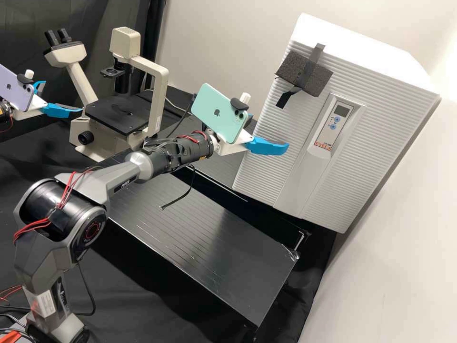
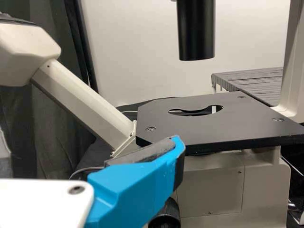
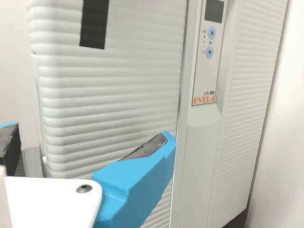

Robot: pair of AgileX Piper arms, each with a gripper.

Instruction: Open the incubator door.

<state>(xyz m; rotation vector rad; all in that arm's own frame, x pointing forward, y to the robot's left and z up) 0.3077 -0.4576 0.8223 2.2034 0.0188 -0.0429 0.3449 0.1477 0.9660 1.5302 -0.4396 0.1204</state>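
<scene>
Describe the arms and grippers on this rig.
Right arm: grey links, black cylindrical joint housings, one with a round red marking, plus red and black cables. Right gripper: white mounting plate, bright blue angular fingers, dark pads, mint-green phone clipped on. Left gripper: same white and blue build, lavender phone. Each phone has a black clip with a white knob.

Lab, microscope (image 1: 116, 113), white incubator (image 1: 328, 124), black bench (image 1: 200, 240)
</scene>
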